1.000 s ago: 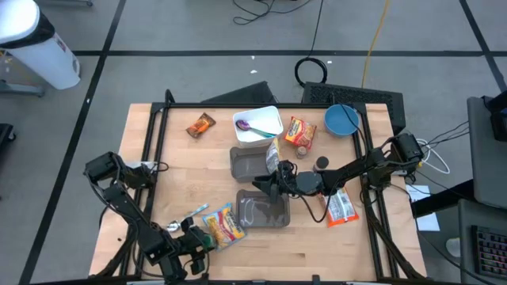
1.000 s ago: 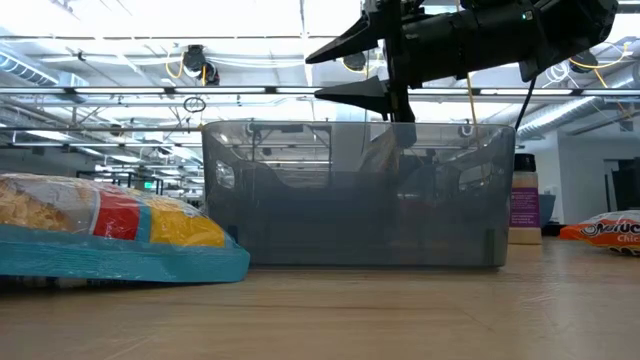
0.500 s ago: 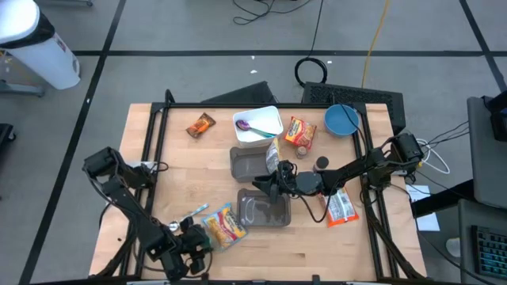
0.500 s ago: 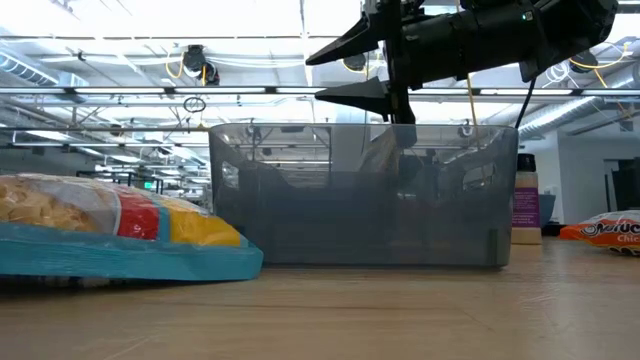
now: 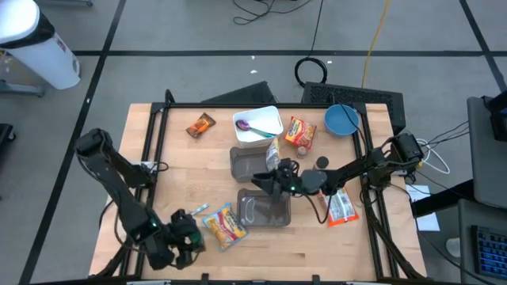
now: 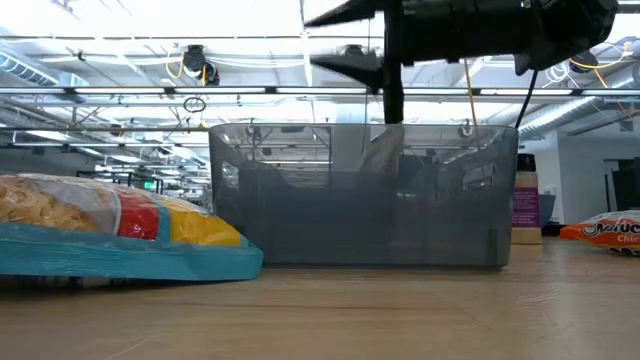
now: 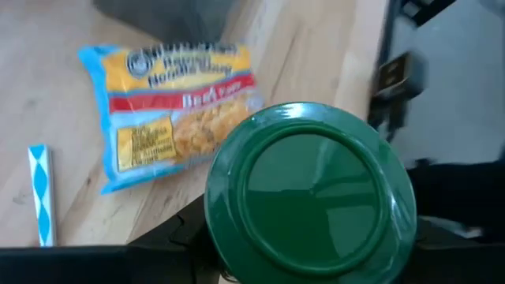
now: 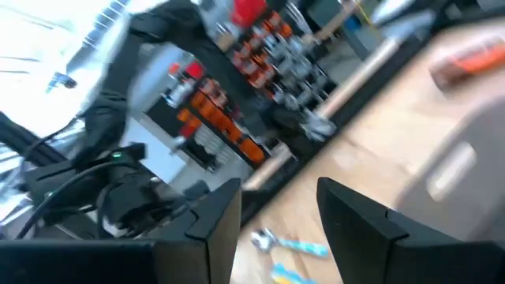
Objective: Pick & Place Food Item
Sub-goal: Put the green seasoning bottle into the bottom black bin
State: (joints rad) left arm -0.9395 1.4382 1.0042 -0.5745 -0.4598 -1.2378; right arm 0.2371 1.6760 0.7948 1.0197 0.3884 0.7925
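A: Report hand status.

B: Left hand (image 5: 181, 237) at the desk's (image 5: 182, 158) front-left corner grasps a green-lidded jar (image 7: 309, 189), lid facing the wrist camera. Right hand (image 5: 265, 182) hovers above the grey bin (image 5: 264, 210) at desk centre, fingers (image 8: 217, 217) parted, gripping nothing.

A: Why is the noodle packet (image 5: 224, 226) there?

B: It lies flat just beside the bin's left wall, probably awaiting pickup.

A: Container contents?

B: Front bin appears empty. The white tub (image 5: 258, 123) near the back edge holds a purple spoon (image 5: 247, 125).
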